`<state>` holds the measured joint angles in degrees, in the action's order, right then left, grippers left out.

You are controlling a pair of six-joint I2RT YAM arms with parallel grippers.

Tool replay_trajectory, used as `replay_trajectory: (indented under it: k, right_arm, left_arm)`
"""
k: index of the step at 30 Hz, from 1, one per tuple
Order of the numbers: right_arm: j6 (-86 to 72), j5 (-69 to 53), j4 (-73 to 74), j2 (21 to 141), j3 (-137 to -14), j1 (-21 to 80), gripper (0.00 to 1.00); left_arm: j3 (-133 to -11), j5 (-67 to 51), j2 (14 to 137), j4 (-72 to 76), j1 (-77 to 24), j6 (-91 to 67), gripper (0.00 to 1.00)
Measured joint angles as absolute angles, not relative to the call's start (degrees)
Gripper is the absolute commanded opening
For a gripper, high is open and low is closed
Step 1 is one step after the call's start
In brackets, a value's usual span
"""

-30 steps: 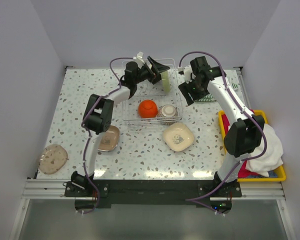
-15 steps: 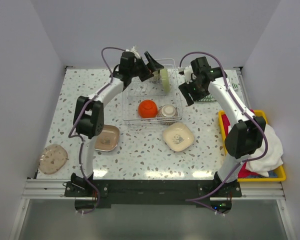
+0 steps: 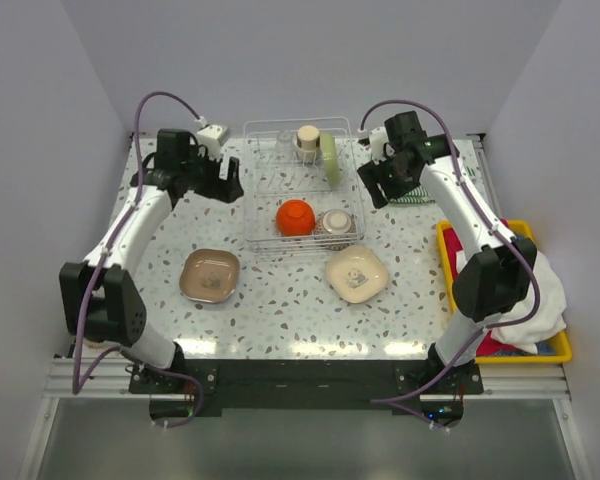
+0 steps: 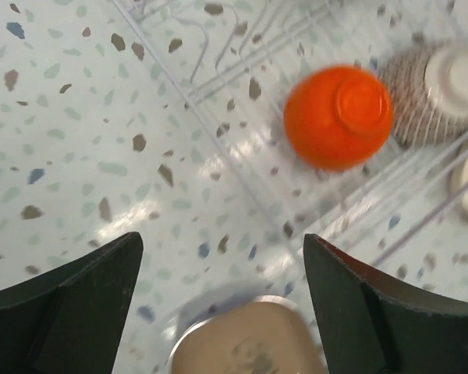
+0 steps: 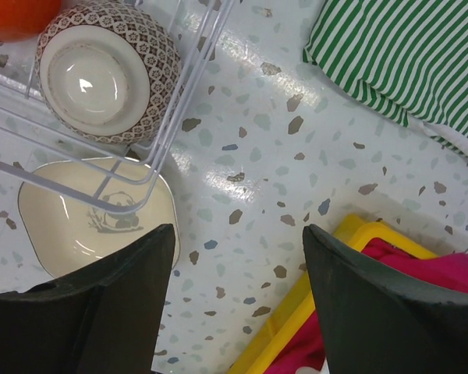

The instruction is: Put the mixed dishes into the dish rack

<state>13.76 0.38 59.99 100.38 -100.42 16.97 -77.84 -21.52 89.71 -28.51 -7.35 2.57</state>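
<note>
Gaping empty, left gripper and right gripper hold their fingers apart. One clear wire dish rack holds five dishes: orange bowl, patterned bowl, pale cup, clear glass, upright green plate. Two more, brown plate and cream plate, lie on the table near it.

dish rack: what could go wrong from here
1. The cream plate lies right by the dish rack's near corner, beside the patterned bowl; a reach for it could knock the wire or bowl.
2. The brown plate lies flat on the table, so the open left gripper may slip off its rim.
3. Slotting plates near the upright green plate could tip it or the cup.
</note>
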Motion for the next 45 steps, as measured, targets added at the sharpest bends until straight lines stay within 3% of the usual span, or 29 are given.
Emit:
replay_trajectory:
  k: [6, 9, 12, 15, 18, 23, 37, 45]
  right_arm:
    - [18.31, -4.27, 60.1, 99.07, -99.94, 16.97, 0.64]
    - [23.51, -7.18, 56.99, 93.25, -91.0, 16.84, 0.67]
    - [25.74, -9.02, 56.49, 83.9, -77.82, 15.18, 0.67]
    - [23.73, -11.35, 57.74, 81.91, -75.53, 8.8, 0.67]
    - [18.74, -13.96, 56.55, 84.77, -78.08, 0.08, 0.69]
    - [13.32, -14.59, 55.22, 85.54, -79.64, -8.54, 0.69]
    - [11.6, -17.76, 57.65, 85.52, -86.52, -12.71, 0.69]
    - [11.97, -20.73, 59.22, 83.61, -87.5, -13.19, 0.69]
  left_arm:
    - [-74.94, -27.16, 78.41, -42.85, -5.28, 36.62, 0.85]
    - [-71.64, -30.52, 74.76, -46.09, -6.07, 46.46, 0.89]
    - [-67.4, -30.76, 70.91, -45.45, -14.37, 51.7, 0.91]
    - [-65.45, -30.81, 70.26, -42.48, -29.82, 54.74, 0.88]
    - [-67.29, -33.06, 75.4, -40.73, -38.17, 58.35, 0.83]
    - [-76.69, -33.67, 90.06, -41.78, -41.54, 66.85, 0.76]
    - [-97.43, -33.56, 117.12, -53.1, -55.31, 83.2, 0.49]
    - [-101.25, -31.42, 123.0, -58.13, -56.03, 83.24, 0.46]
